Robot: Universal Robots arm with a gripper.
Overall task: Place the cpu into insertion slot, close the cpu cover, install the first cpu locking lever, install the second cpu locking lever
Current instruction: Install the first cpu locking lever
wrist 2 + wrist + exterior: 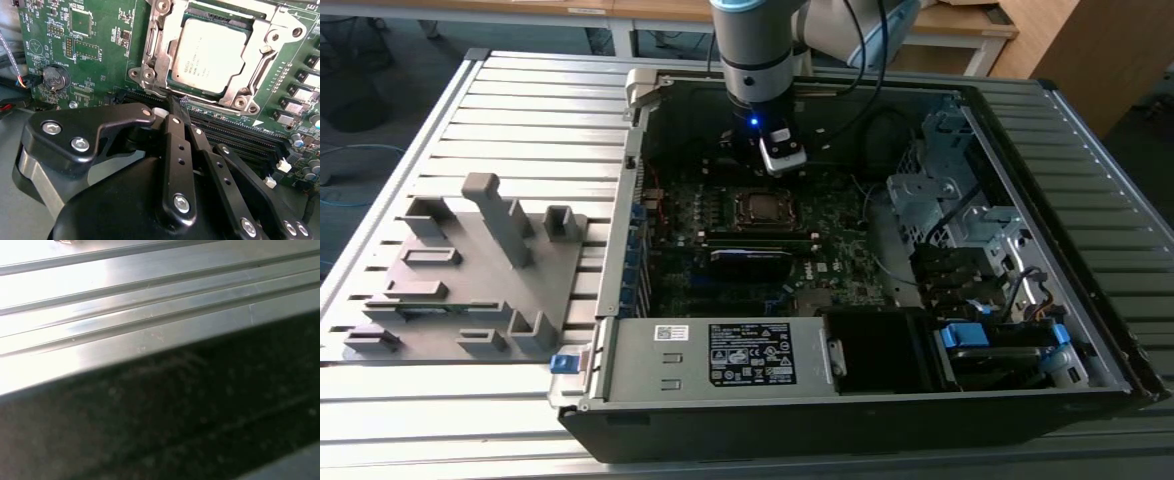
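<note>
The cpu [210, 52] sits in its socket on the green motherboard [100, 55], the cpu cover [155, 50] lying flat around it. The end effector [177, 107] hovers just beside the cover's edge (fingers pressed together, holding nothing) inside the open computer case [1067, 330].
</note>
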